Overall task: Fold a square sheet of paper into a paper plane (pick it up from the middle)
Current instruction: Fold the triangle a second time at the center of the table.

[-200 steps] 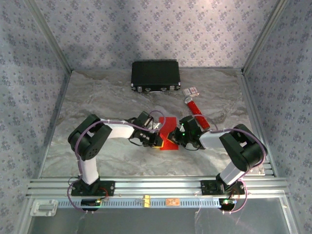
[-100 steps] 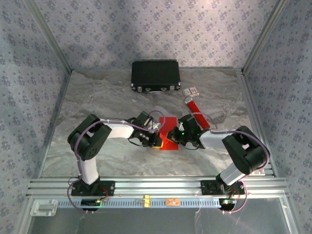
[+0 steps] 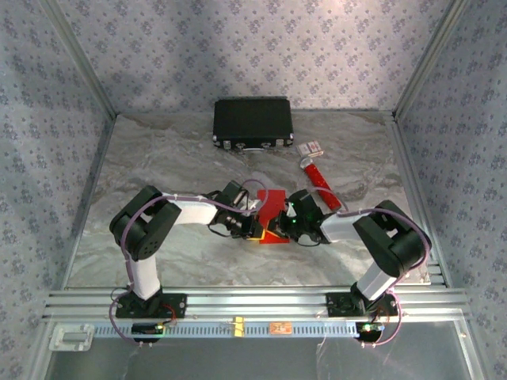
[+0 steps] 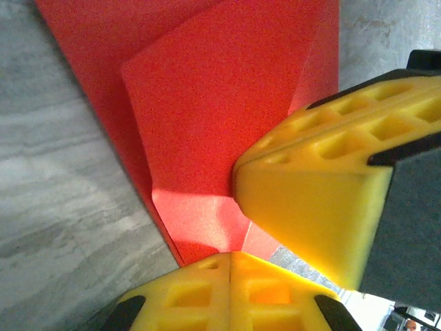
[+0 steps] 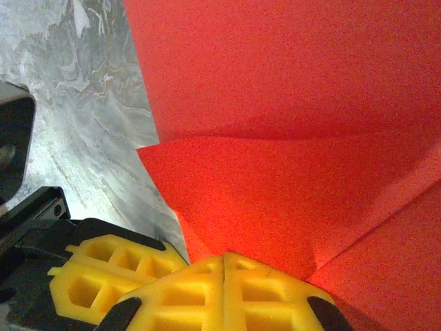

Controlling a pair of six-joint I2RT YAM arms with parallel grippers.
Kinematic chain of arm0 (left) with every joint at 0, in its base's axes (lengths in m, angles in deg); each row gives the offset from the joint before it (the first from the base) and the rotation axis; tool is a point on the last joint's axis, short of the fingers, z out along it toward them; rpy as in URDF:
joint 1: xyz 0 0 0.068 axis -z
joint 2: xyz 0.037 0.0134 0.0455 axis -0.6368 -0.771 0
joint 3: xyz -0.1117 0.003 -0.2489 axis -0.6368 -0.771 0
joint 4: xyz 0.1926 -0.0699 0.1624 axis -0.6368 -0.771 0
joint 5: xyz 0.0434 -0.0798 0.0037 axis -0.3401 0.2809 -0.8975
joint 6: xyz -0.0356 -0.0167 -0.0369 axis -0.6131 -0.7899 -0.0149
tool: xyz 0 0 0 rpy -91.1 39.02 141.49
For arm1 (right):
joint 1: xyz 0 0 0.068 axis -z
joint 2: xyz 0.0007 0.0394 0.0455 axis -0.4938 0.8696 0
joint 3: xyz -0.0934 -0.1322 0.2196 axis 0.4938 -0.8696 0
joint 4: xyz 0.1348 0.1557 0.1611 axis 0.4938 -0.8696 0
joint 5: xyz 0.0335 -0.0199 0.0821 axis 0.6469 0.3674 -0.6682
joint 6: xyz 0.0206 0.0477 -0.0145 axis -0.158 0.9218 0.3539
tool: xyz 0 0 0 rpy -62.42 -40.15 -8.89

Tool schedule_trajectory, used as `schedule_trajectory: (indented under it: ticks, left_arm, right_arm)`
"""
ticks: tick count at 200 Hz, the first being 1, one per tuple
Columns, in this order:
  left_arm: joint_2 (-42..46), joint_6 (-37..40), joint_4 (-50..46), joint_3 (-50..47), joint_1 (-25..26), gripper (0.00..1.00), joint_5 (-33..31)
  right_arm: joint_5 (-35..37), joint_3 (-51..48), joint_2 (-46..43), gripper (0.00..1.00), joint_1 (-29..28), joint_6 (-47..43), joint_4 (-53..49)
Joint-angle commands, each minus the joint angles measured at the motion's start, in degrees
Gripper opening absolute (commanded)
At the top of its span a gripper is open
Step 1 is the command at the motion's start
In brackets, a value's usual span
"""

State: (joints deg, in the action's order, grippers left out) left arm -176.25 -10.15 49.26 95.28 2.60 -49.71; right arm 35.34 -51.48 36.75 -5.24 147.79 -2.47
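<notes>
Paper sheet [image 3: 272,212] is sitting around the middle of the table [image 3: 158,166], creased with a flap standing up, on the near side of the black case [image 3: 253,123]. My left gripper [image 4: 231,262] has its yellow fingers squeezed fully together on the lower edge of the fold. My right gripper [image 5: 224,265] is clamped tight the same way from the other side, so both have hold of it. The two sets of fingertips are just beside each other.

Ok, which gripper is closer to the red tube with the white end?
Right. The right gripper is at the side of the red paper toward the red tube; the left gripper is across the paper, farther away.
</notes>
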Motion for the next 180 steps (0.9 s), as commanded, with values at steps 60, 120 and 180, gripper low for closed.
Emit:
schedule_trajectory:
  ticks: [60,120,180]
  left_arm:
    - [-1.70,2.46,-6.63,-1.94,-0.41,0.00,-3.72]
    - [-1.84,2.71,-6.55,-2.29,-0.43,0.00,-3.68]
    - [-1.83,2.70,-6.62,-2.25,-0.44,0.00,-3.65]
  right_arm:
    - [3.65,1.69,1.50,0.03,8.15,-2.47,-4.64]
    - [2.08,2.24,1.06,0.03,13.73,-4.69,-4.61]
    - [2.52,3.64,-4.68,0.05,13.78,-5.39,-6.58]
